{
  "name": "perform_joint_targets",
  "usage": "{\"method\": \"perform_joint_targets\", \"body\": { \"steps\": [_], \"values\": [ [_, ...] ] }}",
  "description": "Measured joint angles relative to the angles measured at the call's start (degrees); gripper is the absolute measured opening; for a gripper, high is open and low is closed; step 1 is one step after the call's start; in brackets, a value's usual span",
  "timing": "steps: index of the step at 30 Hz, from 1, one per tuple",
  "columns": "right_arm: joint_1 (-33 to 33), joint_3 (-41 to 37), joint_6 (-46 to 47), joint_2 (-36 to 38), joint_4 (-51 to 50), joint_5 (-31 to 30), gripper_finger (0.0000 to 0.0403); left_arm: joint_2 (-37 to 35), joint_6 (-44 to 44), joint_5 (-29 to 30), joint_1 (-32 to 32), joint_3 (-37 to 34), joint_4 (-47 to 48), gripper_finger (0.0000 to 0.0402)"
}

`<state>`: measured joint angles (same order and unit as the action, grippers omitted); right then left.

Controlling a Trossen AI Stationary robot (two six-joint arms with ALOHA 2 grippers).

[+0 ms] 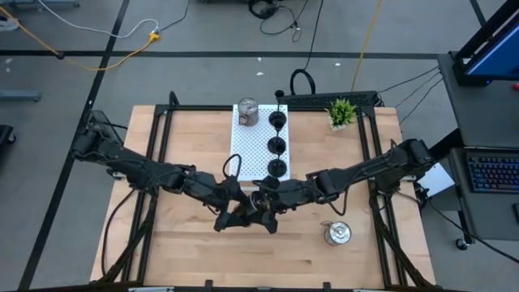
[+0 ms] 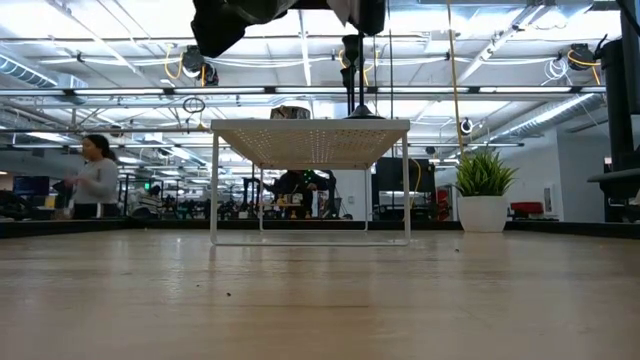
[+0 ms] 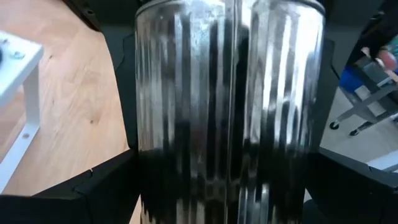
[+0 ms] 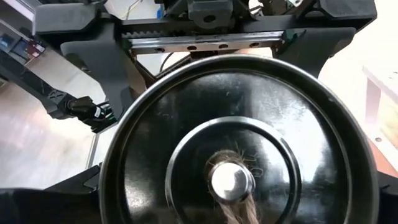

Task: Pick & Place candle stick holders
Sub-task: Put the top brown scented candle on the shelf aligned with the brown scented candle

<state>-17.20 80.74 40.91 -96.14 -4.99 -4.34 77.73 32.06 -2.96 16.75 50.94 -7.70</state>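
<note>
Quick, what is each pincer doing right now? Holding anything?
Left pincer: open around a silver candle stick holder, held off the table.
Right pincer: closed on the same silver candle stick holder, at its other end.

Seen from above, both arms reach to mid-table, where the left gripper (image 1: 237, 212) and right gripper (image 1: 263, 206) meet just before a white perforated rack (image 1: 253, 146). It carries three black candle holders (image 1: 276, 145) in a row and one silver holder (image 1: 247, 112). Another silver holder (image 1: 336, 234) stands on the wooden table (image 1: 195, 251), a potted plant (image 1: 341, 112) at the far edge.

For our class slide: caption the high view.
Both arms meet mid-table over one silver holder; three black holders line the white rack.
</note>
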Motion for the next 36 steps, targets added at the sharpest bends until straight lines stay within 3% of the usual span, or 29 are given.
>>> {"method": "perform_joint_targets", "body": {
  "steps": [14, 36],
  "values": [
    [0.8, 0.0, 0.6, -0.3, 0.5, 1.5, 0.0349, 0.4, 0.5, -1.3, -0.1, 0.3, -0.1, 0.04],
    [0.9, -0.1, 0.3, -0.3, 0.8, 1.4, 0.0349, 0.4, -0.9, 1.5, -0.1, 0.3, 0.5, 0.0399]
  ]
}}
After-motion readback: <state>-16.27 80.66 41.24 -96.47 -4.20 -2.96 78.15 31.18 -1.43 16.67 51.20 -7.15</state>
